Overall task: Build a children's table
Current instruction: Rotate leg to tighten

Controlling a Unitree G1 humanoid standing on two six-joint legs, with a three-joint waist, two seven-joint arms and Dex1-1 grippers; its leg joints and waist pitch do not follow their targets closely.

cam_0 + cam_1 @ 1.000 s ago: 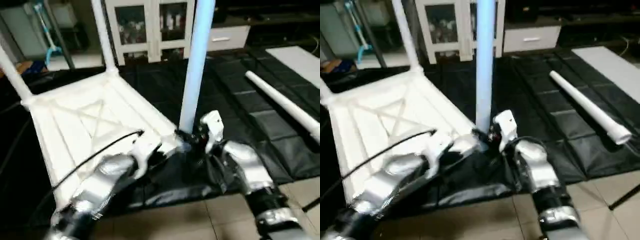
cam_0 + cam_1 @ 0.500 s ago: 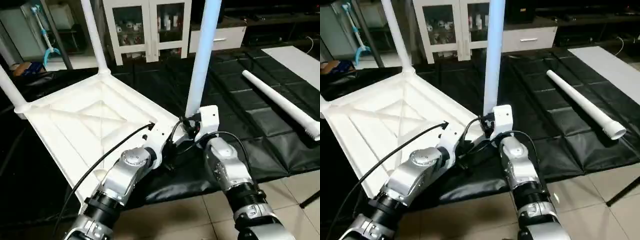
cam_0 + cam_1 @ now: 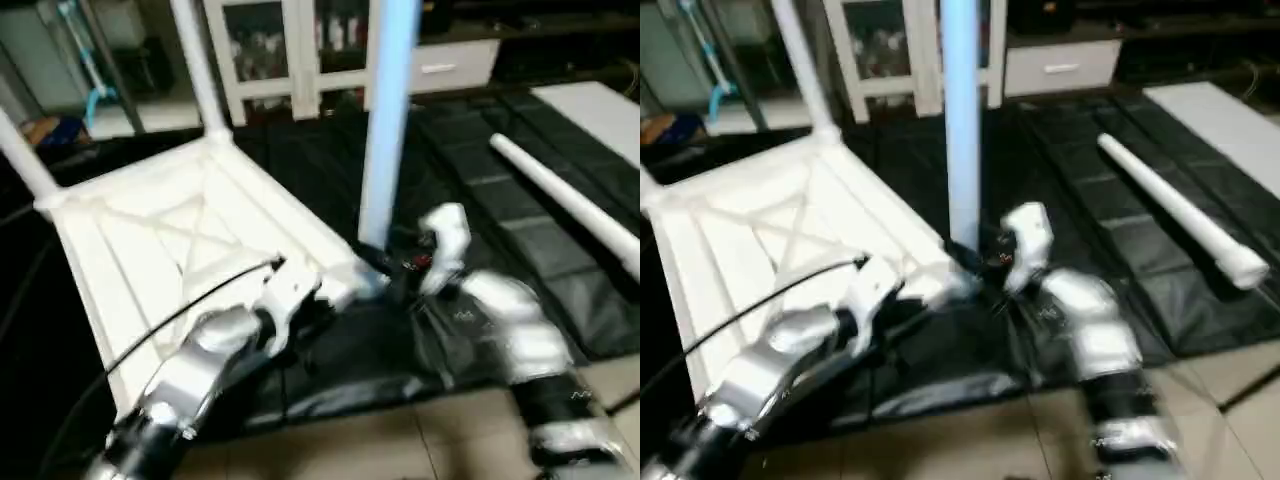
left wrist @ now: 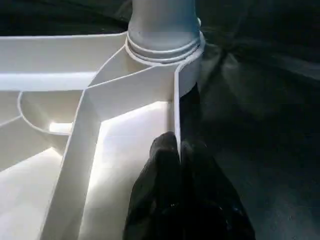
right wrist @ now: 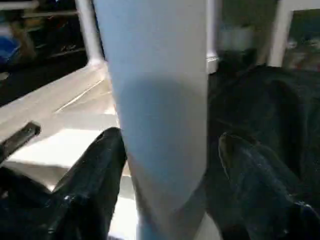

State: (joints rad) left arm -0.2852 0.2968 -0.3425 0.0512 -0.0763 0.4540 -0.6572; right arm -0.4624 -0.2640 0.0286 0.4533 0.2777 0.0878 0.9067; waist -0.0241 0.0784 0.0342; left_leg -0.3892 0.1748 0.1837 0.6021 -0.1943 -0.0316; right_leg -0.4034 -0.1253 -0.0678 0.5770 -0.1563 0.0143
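Widened since a second ago: right gripper (image 5: 165, 165), black fingers (image 5: 90, 185) now spread either side of the upright leg (image 3: 385, 120), a gap showing on one side. Left gripper (image 4: 180, 150): clenched on the table top's (image 3: 170, 240) thin rim wall, just beside the corner socket (image 4: 162, 50) holding that leg. Table top: upside down on black floor mat (image 3: 500, 200), X-ribs up; two further legs (image 3: 195, 60) standing at far corners. Loose leg (image 3: 565, 205): lying on the mat, well apart, to the right.

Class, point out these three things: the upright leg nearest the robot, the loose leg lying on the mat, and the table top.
upright leg (image 3: 385, 120), left eye view, mid-shaft.
loose leg (image 3: 1175, 210), right eye view, mid-length.
table top (image 3: 150, 240), left eye view, ribbed underside.
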